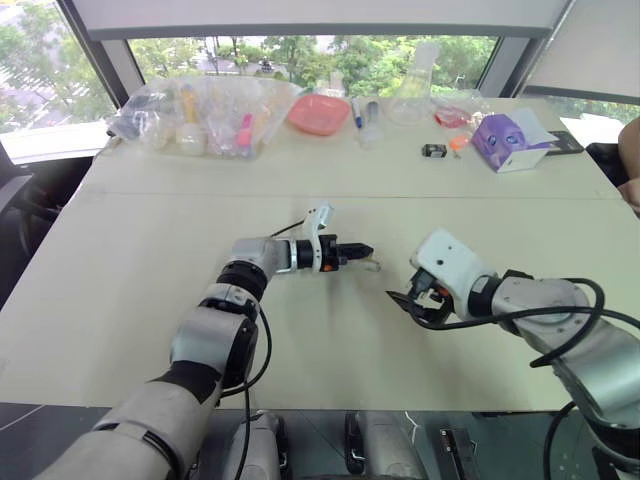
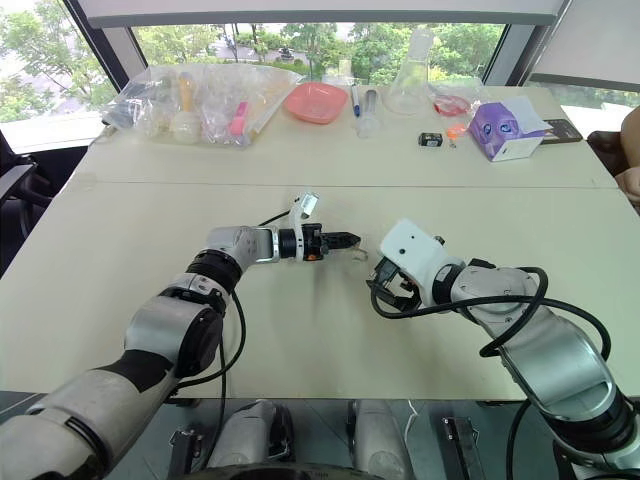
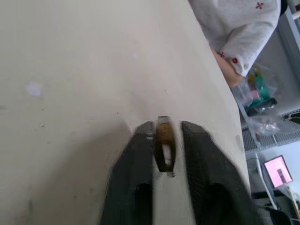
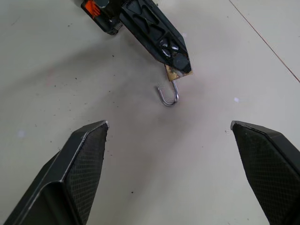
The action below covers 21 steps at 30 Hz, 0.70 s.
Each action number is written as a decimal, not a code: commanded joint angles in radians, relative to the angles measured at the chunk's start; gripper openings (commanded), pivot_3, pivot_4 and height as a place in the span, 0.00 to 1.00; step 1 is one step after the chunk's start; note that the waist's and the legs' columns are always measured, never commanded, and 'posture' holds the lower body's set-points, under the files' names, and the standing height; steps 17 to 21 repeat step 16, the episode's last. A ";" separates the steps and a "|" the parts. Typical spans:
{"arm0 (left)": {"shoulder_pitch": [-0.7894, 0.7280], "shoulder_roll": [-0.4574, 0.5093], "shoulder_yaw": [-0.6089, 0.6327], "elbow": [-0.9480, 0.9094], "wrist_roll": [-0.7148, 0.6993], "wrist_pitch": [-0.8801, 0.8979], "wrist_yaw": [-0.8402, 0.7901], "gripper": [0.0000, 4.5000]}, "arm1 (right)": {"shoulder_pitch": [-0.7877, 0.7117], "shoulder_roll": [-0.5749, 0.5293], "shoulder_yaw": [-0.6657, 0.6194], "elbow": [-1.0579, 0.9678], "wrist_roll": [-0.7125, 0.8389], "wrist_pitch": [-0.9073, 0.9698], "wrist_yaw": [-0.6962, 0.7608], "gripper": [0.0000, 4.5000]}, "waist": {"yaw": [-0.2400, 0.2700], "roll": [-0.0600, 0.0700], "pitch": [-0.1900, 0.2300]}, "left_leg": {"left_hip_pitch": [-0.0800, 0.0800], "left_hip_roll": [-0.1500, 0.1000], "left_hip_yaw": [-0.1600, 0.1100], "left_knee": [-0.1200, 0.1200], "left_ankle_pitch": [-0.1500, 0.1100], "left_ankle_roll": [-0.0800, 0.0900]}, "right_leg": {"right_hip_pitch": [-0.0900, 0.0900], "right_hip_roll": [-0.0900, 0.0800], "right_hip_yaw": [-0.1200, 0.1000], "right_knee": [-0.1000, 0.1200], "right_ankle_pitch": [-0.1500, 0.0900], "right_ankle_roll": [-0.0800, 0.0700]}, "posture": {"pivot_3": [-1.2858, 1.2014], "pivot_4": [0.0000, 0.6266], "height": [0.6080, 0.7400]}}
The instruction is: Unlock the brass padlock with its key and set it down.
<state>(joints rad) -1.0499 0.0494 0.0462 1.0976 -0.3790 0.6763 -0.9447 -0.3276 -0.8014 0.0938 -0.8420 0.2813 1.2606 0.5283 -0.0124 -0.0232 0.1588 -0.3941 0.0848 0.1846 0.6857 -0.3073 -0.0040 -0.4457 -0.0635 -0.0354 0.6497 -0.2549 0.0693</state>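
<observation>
1. Left gripper (image 4: 176, 56): I see the brass padlock (image 4: 174, 71) between its part-open fingers, shackle swung open, low over the table (image 1: 150, 260).
2. Right gripper (image 4: 171, 136): I see its fingers spread wide, holding nothing, near the padlock.

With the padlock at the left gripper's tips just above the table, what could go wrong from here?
1. The brass padlock sits at the very tips of the left gripper, whose jaws look slightly parted; it may drop and skid rather than be set down.
2. Its open shackle hangs free and could catch a finger as the gripper pulls back, dragging the padlock.
3. The right gripper, wide open, faces it closely; any advance might knock it.
</observation>
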 commanded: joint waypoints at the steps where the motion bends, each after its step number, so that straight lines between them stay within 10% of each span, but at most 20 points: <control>1: -0.021 0.009 -0.002 -0.003 0.032 -0.018 -0.013 0.58 | -0.010 0.002 -0.011 -0.020 0.004 -0.007 -0.017 0.96 | 0.000 0.000 0.000 | 0.000 0.000 0.000 0.000 0.000 0.000 | 0.000 0.000 0.000 0.000 0.000 0.000 | 0.52 0.24 0.94; 4: 0.006 0.034 -0.091 -0.033 0.137 -0.116 -0.005 0.90 | -0.008 -0.001 -0.009 -0.011 0.006 -0.016 -0.020 0.96 | 0.000 -0.001 -0.002 | 0.002 0.000 0.000 0.000 0.000 0.000 | 0.002 0.000 -0.001 0.000 0.000 0.000 | 0.52 0.24 0.94; 16: 0.308 0.269 -0.013 -0.751 0.035 -0.014 0.000 0.90 | 0.051 0.047 -0.042 0.050 -0.018 -0.103 -0.078 0.96 | -0.022 -0.003 -0.003 | 0.001 0.001 -0.002 -0.002 0.003 -0.005 | 0.001 0.000 0.000 0.001 -0.001 -0.001 | 0.52 0.24 0.94; 21: 0.308 0.269 -0.013 -0.751 0.035 -0.014 0.000 0.90 | 0.051 0.047 -0.042 0.050 -0.018 -0.103 -0.078 0.96 | -0.022 -0.003 -0.003 | 0.001 0.001 -0.002 -0.002 0.003 -0.005 | 0.001 0.000 0.000 0.001 -0.001 -0.001 | 0.52 0.24 0.94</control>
